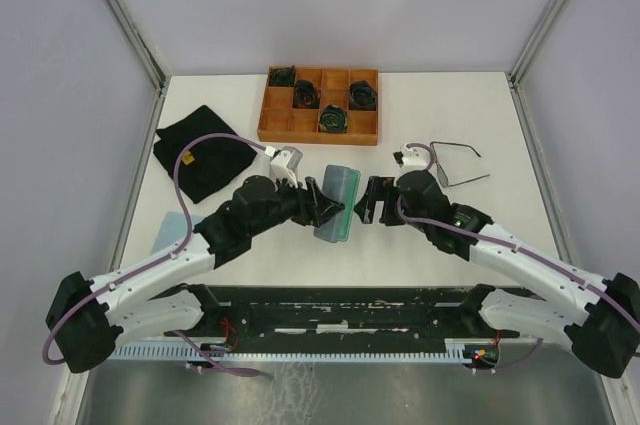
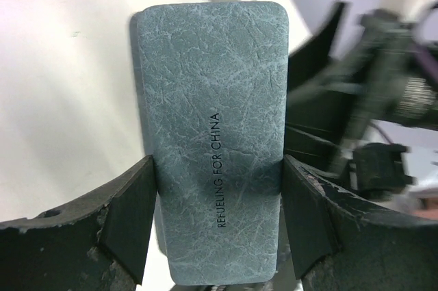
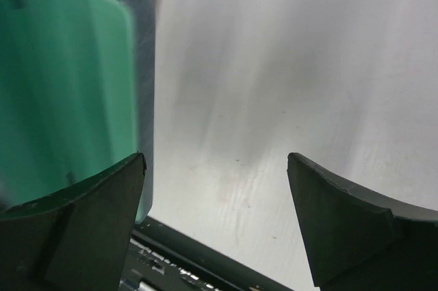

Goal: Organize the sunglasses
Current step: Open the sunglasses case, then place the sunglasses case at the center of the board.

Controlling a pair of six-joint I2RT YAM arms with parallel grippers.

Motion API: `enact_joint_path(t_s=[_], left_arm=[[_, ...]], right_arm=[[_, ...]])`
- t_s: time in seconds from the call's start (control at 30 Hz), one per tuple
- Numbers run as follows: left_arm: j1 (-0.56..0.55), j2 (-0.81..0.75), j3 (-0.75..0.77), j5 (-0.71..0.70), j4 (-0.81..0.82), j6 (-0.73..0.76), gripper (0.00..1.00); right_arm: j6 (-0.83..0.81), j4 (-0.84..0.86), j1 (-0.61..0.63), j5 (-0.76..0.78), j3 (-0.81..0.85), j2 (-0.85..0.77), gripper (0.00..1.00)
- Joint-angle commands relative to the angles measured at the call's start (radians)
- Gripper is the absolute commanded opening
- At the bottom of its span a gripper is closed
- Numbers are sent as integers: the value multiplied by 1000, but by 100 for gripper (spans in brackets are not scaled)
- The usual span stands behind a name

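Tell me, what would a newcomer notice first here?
A grey-blue, leather-textured oblong case is held above the middle of the white table, clamped across its width by the left gripper. The right gripper stands open right beside it. Farther right lies a thin dark wire-framed pair of sunglasses; a wooden compartment tray sits at the far edge.

sunglasses (image 1: 447, 167) too small for detail, case (image 3: 68, 85) cropped

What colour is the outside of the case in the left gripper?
Mottled grey-blue, crackled like leather, with dark lettering. The case shows best in the left wrist view.
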Motion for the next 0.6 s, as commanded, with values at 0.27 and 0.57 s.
enact_joint_path(t_s=[0.27, 0.57], left_arm=[[-21, -61, 55, 60, 88, 6, 3], [17, 31, 58, 32, 65, 46, 3]], right_arm=[[-13, -94, -7, 185, 18, -8, 93], [-124, -333, -7, 289, 37, -261, 93]])
